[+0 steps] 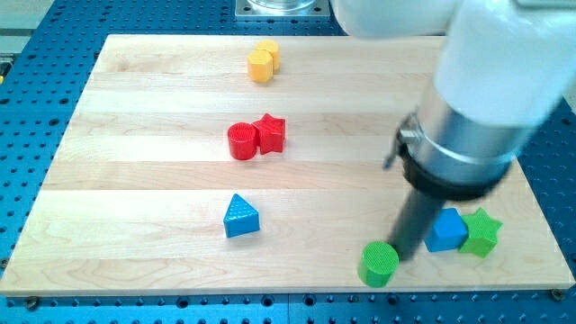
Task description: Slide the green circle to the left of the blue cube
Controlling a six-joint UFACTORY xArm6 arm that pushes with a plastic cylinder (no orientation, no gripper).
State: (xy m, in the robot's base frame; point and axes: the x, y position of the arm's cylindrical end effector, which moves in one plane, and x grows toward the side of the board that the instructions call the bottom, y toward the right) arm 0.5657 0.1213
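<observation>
No jaws on rig, so none to report; my tip (404, 259) touches green circle (379, 264) on its right. Blue cube (445, 230) just right of tip, green star (481, 233) beyond. Circle already left of cube on bench (135, 180); placement step looks nearly done. Next: small leftward nudge, or stop.

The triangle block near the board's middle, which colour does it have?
Blue. The triangle block shows plainly in the camera view, the only one given.
</observation>
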